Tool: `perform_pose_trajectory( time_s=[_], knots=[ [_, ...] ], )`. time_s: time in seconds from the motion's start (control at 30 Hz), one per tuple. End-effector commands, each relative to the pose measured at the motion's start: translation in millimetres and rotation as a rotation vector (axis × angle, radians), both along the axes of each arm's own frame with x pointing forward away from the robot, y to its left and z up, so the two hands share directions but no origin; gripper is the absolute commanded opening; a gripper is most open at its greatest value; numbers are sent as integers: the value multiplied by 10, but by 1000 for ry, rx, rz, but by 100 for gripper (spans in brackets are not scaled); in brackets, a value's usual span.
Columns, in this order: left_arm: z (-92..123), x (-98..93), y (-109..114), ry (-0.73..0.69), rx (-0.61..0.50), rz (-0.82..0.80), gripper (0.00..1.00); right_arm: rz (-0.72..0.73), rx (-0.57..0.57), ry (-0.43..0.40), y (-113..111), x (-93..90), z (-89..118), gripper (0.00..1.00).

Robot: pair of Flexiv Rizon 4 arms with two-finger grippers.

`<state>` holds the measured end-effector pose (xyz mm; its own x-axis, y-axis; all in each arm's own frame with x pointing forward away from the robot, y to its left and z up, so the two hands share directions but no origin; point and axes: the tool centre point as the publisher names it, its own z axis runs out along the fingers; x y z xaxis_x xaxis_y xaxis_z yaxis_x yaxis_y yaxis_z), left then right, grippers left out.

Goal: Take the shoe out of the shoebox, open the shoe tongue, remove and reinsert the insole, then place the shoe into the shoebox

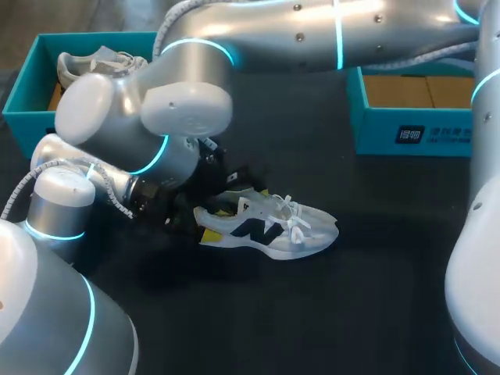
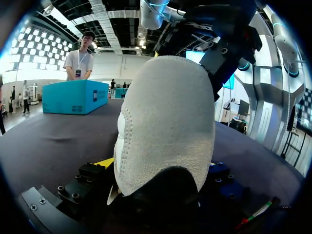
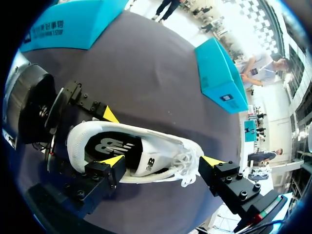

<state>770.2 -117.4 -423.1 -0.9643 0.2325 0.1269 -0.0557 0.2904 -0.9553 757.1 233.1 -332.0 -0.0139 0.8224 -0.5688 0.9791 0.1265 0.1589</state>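
The left gripper (image 2: pixel 158 165) is closed on the heel of shoe 1 (image 1: pixel 269 226), which is stood on its sole on the table (image 1: pixel 312 312). The right gripper (image 3: pixel 162 162) is held wide open above it. Shoe 2 (image 1: pixel 90 62) is kept in the left box (image 1: pixel 27 78), and the right box (image 1: pixel 406 133) is set well apart.

Silver arms (image 1: pixel 312 31) with cyan rings (image 1: pixel 199 45); black, yellow-tipped end effectors (image 3: pixel 162 161).
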Motion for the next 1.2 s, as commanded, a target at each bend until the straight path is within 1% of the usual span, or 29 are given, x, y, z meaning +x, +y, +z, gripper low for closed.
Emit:
perform_pose_trajectory(
  time_s=[0.03,0.47,0.9,1.07,1.2],
  knots=[
    [9,1,5,0,2,0,0,-319,-64,-234,48,-31,-59,100],
    [9,1,5,0,2,0,0,-385,-88,-280,-115,25,-22,100],
    [9,1,5,0,2,0,0,-453,-73,-326,-284,-74,240,100],
    [9,1,5,0,2,0,0,-473,-47,-316,-318,-121,249,100],
    [9,1,5,0,2,0,0,-488,-15,-287,-313,-157,211,100]
  ],
)
